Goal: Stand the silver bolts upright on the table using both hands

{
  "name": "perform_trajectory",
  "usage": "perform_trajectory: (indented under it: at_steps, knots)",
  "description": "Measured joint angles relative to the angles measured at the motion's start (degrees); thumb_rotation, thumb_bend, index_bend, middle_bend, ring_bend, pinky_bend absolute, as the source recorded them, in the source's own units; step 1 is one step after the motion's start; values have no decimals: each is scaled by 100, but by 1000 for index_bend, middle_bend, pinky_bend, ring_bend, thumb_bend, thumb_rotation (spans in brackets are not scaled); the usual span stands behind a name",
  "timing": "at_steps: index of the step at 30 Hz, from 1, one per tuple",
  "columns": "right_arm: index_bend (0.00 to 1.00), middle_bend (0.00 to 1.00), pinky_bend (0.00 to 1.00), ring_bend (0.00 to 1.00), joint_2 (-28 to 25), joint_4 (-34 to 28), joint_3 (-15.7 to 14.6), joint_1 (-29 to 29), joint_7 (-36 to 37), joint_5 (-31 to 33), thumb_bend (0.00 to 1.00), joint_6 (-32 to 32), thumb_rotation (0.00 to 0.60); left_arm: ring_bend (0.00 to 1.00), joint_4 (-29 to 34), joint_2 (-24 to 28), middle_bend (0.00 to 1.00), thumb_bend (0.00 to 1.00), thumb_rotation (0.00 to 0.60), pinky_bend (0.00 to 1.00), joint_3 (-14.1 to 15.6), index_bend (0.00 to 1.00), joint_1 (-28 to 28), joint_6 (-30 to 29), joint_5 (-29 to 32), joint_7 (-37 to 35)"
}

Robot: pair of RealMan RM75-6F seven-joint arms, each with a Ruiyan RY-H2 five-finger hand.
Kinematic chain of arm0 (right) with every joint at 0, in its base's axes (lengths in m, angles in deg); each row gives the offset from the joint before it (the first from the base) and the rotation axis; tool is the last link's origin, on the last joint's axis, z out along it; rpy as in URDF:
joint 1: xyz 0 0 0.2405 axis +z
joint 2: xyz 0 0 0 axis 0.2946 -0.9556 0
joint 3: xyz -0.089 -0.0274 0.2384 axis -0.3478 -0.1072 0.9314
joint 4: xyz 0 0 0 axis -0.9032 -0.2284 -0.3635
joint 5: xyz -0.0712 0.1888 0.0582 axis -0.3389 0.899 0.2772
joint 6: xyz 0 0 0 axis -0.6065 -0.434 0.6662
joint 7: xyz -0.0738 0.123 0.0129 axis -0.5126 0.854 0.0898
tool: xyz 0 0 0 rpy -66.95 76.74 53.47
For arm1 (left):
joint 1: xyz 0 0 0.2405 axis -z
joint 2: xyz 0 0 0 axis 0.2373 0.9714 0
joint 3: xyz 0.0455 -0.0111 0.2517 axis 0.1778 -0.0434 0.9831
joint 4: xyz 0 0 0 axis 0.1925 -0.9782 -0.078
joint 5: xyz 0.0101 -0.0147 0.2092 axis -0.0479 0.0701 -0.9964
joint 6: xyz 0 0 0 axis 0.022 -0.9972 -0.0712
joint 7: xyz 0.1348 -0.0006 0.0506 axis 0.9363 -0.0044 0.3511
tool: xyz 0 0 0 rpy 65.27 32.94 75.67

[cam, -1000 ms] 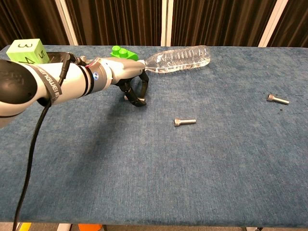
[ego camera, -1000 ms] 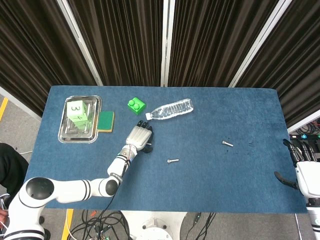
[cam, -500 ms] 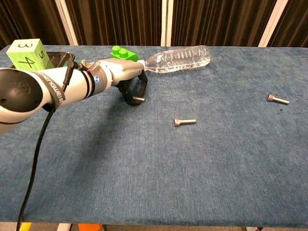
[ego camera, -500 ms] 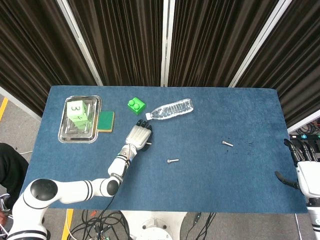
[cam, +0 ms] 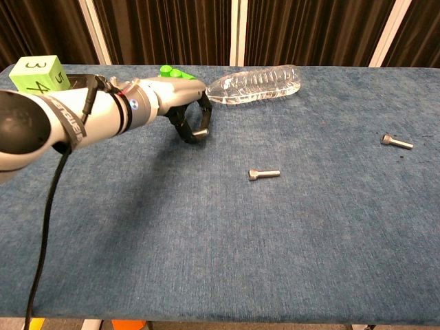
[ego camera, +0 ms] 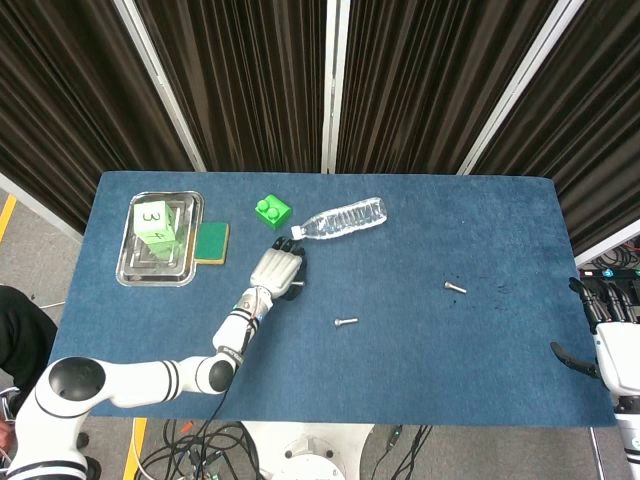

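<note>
My left hand (ego camera: 278,270) (cam: 180,103) hovers just above the blue table (ego camera: 450,230), close to the bottle's cap. Its curled fingers pinch a silver bolt (cam: 200,132), which lies roughly sideways between the fingertips; in the head view its end sticks out from under the hand. A second silver bolt (ego camera: 346,322) (cam: 264,174) lies flat near the table's middle. A third (ego camera: 455,287) (cam: 397,141) lies flat toward the right. My right hand (ego camera: 605,335) hangs off the table's right edge with fingers apart, holding nothing.
A clear plastic bottle (ego camera: 345,218) (cam: 254,84) lies on its side just beyond the left hand. A green brick (ego camera: 271,211) (cam: 172,71) sits next to it. At the far left a metal tray (ego camera: 130,270) holds a green cube (ego camera: 155,222) (cam: 38,74), with a green sponge (ego camera: 211,242) alongside.
My left hand has risen slightly and shifted toward the bottle, carrying the bolt in its fingertips. The two loose bolts and the right hand have not moved.
</note>
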Motion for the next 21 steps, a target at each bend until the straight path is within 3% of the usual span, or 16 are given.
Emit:
perform_trajectory:
  at_steps: [9, 21]
  knots:
    - [73, 184, 0, 0, -8, -44, 2, -13, -35, -1, 102, -1, 600, 41, 153, 233, 183, 383, 555, 3, -137, 530, -162, 163, -93, -565]
    - [76, 188, 0, 0, -22, -100, -1, -41, -78, -17, 103, 24, 600, 41, 101, 278, 183, 383, 549, 3, -37, 524, -256, 196, -322, -793]
